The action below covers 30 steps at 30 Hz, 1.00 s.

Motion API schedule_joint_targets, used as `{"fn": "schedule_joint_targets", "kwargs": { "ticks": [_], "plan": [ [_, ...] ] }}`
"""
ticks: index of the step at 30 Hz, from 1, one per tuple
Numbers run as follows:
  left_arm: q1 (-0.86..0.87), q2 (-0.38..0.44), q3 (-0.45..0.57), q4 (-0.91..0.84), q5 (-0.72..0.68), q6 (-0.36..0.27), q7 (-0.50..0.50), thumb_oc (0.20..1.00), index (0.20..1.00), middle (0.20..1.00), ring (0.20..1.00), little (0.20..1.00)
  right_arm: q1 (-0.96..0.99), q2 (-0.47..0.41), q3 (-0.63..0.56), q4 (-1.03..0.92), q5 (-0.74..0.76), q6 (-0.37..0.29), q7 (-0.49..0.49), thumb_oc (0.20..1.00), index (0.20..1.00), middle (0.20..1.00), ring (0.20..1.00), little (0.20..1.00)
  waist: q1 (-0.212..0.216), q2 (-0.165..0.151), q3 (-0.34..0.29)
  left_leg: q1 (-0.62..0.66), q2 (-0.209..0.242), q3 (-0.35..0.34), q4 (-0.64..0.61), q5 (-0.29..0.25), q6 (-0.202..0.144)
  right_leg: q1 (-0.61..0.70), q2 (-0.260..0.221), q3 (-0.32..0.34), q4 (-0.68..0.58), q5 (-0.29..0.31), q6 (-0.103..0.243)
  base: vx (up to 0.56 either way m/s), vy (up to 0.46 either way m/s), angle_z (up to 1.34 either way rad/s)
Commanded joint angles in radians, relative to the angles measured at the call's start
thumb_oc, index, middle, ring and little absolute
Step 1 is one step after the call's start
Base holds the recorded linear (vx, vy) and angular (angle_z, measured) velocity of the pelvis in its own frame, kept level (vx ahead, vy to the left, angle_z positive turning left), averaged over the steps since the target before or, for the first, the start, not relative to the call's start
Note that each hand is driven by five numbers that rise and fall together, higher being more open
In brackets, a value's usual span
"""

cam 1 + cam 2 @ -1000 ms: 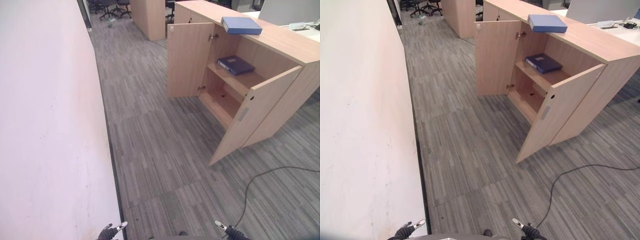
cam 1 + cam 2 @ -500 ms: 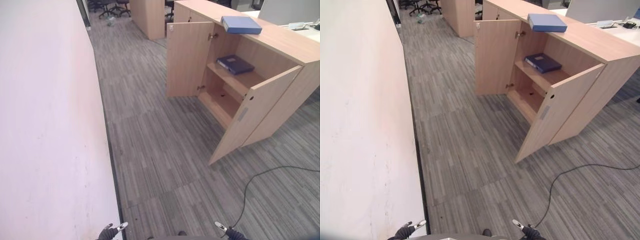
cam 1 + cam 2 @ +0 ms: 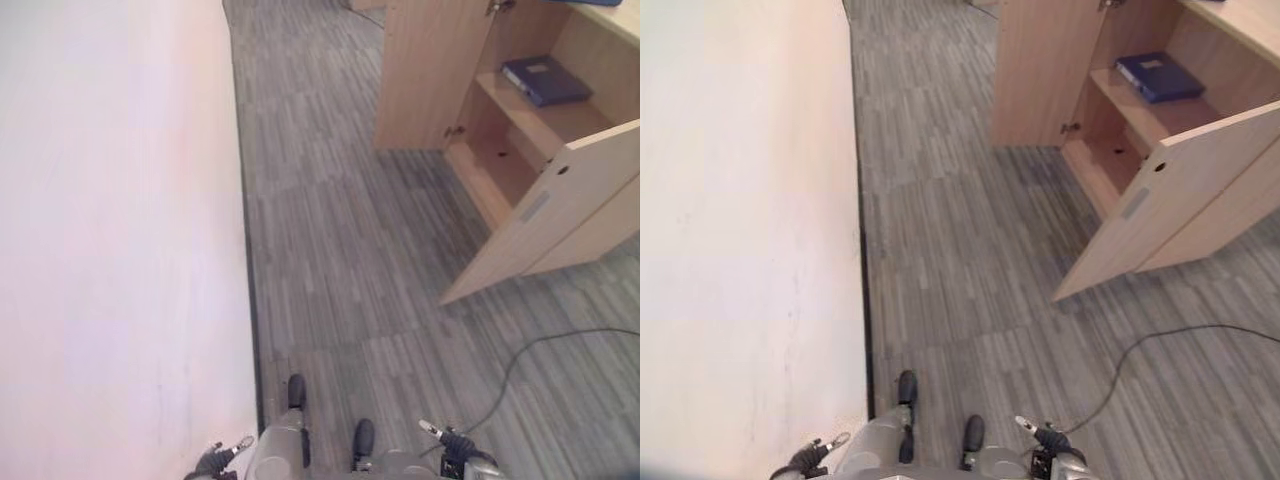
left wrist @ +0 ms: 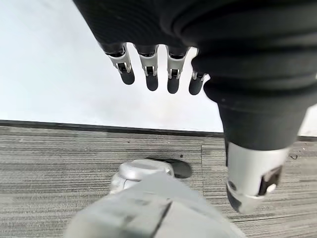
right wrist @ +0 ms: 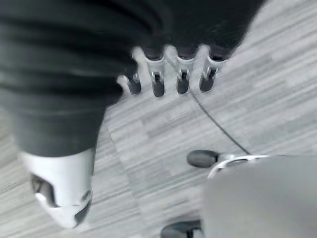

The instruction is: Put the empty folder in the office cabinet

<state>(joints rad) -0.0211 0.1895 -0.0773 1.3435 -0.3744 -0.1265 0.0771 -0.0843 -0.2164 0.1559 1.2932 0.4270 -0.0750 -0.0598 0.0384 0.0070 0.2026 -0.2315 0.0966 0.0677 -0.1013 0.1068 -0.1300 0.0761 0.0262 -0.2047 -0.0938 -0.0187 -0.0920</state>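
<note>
We see an office cabinet [image 3: 520,130] of light wood at about two o'clock, across a grey striped carpet [image 3: 350,250], both doors swung wide. A dark blue folder [image 3: 546,80] lies flat on its upper shelf [image 3: 520,112]; the lower shelf [image 3: 495,175] looks bare. A pale wall [image 3: 110,220] runs along our nine o'clock side.

Our left hand [image 4: 163,69] hangs low at seven o'clock, fingers straight and relaxed, nothing in it. Our right hand [image 5: 173,74] hangs at five o'clock, likewise slack and empty.

Whether the blue folder on the shelf is the empty one, we cannot tell. With both hands free, we judge the step in hand to be walking up to the cabinet. To do it well, we should approach between the two open doors, keep clear of the near door [image 3: 550,225] that juts toward us, and stop square to the shelves, close enough for both hands to reach in level.
</note>
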Motion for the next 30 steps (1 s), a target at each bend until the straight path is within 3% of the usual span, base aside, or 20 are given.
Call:
{"fn": "schedule_joint_targets", "kwargs": {
  "ticks": [1,6,10,14,15,16,18,19,20,23,24,27,30],
  "plan": [
    [0.03,0.011,0.017,-0.003,0.006,-0.012,-0.001,1.0,1.0,1.0,1.0,1.0,0.039,-0.016,0.022,-0.019,-0.034,-0.011,0.005,1.0,1.0,1.0,1.0,1.0,-0.003,-0.014,-0.066,-0.01,0.0,0.018,0.014,0.035,0.048,0.12,-0.024,-0.005,0.011,-0.133,0.123,0.31,0.131,0.0],
    [0.046,0.017,0.028,0.001,0.008,-0.015,-0.003,1.0,1.0,1.0,1.0,1.0,0.056,-0.012,0.017,0.006,-0.049,-0.003,0.016,1.0,1.0,1.0,1.0,1.0,0.005,-0.004,-0.097,0.035,-0.005,0.036,0.014,0.076,0.044,0.162,-0.052,0.004,0.007,-0.15,0.139,0.27,0.15,-0.34],
    [0.047,0.033,0.021,-0.011,0.018,-0.023,-0.014,1.0,1.0,1.0,1.0,1.0,0.035,-0.062,-0.034,0.073,-0.048,0.022,0.05,1.0,1.0,1.0,1.0,1.0,0.032,-0.018,-0.133,0.064,-0.068,0.045,0.014,0.04,0.087,0.18,-0.126,-0.005,0.033,-0.145,0.187,0.31,0.219,-0.19],
    [0.045,0.036,0.023,-0.017,0.01,-0.028,-0.008,1.0,1.0,1.0,1.0,1.0,0.041,-0.034,-0.031,0.039,-0.061,-0.005,0.013,1.0,1.0,1.0,1.0,1.0,0.029,-0.013,-0.142,0.092,-0.109,0.059,0.014,-0.001,0.12,0.133,-0.181,0.0,0.13,-0.128,0.227,0.19,0.24,-0.01],
    [0.029,0.044,0.018,-0.024,0.012,-0.026,-0.008,1.0,1.0,1.0,1.0,1.0,0.039,-0.024,-0.022,0.0,-0.051,-0.001,0.031,1.0,1.0,1.0,1.0,1.0,0.014,0.0,-0.131,0.139,-0.158,0.056,0.014,-0.043,0.156,0.048,-0.25,-0.005,0.341,-0.044,0.251,0.28,0.519,-0.33],
    [0.016,0.054,0.011,-0.033,0.015,-0.025,-0.008,1.0,1.0,1.0,1.0,1.0,0.038,-0.029,-0.027,-0.021,-0.038,-0.003,0.03,1.0,1.0,1.0,1.0,1.0,-0.006,0.007,-0.114,0.177,-0.192,0.037,0.014,-0.068,0.18,-0.006,-0.285,0.001,0.495,0.051,0.236,0.23,0.442,-0.2],
    [0.013,0.06,0.005,-0.039,0.017,-0.025,-0.007,1.0,1.0,1.0,1.0,1.0,0.036,-0.03,-0.025,-0.031,-0.032,-0.007,0.028,1.0,1.0,1.0,1.0,1.0,-0.015,0.014,-0.103,0.192,-0.199,0.026,0.014,-0.081,0.187,-0.047,-0.295,0.004,0.559,0.078,0.222,0.11,0.199,0.38],
    [0.001,0.05,-0.013,-0.041,0.025,-0.025,-0.004,1.0,1.0,1.0,1.0,1.0,-0.005,-0.014,-0.016,-0.018,-0.018,0.0,0.026,1.0,1.0,1.0,1.0,1.0,-0.02,0.049,-0.082,0.22,-0.19,0.0,0.014,-0.099,0.193,-0.116,-0.282,-0.014,0.592,0.038,0.181,0.16,0.141,0.42],
    [-0.002,0.044,-0.009,-0.033,0.019,-0.026,-0.007,1.0,1.0,1.0,1.0,1.0,-0.008,-0.009,-0.011,-0.021,-0.013,-0.009,0.034,1.0,1.0,1.0,1.0,1.0,-0.037,0.075,-0.057,0.244,-0.174,-0.017,0.014,-0.103,0.188,-0.159,-0.248,-0.019,0.529,-0.005,0.165,0.18,0.051,0.05],
    [0.004,0.038,-0.015,-0.032,0.022,-0.028,-0.008,1.0,1.0,1.0,1.0,1.0,-0.035,-0.02,-0.026,-0.018,-0.002,-0.004,0.03,1.0,1.0,1.0,1.0,1.0,-0.053,0.084,-0.036,0.272,-0.163,-0.035,0.014,-0.112,0.182,-0.205,-0.199,-0.002,0.419,0.001,0.17,0.14,-0.069,0.15],
    [0.01,0.04,-0.013,-0.028,0.03,-0.028,-0.014,1.0,1.0,1.0,1.0,1.0,-0.046,-0.028,-0.036,-0.024,0.007,-0.005,0.028,1.0,1.0,1.0,1.0,1.0,-0.072,0.064,-0.022,0.303,-0.173,-0.051,0.014,-0.131,0.173,-0.239,-0.158,0.041,0.245,0.052,0.204,0.29,-0.166,0.19],
    [0.021,0.041,-0.002,-0.01,0.06,-0.025,-0.018,1.0,1.0,1.0,1.0,1.0,-0.036,-0.035,-0.044,-0.018,0.0,0.0,0.029,1.0,1.0,1.0,1.0,1.0,-0.097,0.035,-0.014,0.357,-0.177,-0.069,0.014,-0.17,0.163,-0.265,-0.115,0.082,0.075,0.129,0.238,0.34,-0.184,0.16],
    [0.034,0.035,0.007,0.01,0.078,-0.021,-0.018,1.0,1.0,1.0,1.0,1.0,-0.002,-0.034,-0.042,0.015,-0.012,0.005,0.031,1.0,1.0,1.0,1.0,1.0,-0.099,0.014,-0.041,0.395,-0.17,-0.078,0.014,-0.21,0.161,-0.213,-0.114,0.07,0.044,0.14,0.221,0.26,-0.156,0.64]
  ]
}}
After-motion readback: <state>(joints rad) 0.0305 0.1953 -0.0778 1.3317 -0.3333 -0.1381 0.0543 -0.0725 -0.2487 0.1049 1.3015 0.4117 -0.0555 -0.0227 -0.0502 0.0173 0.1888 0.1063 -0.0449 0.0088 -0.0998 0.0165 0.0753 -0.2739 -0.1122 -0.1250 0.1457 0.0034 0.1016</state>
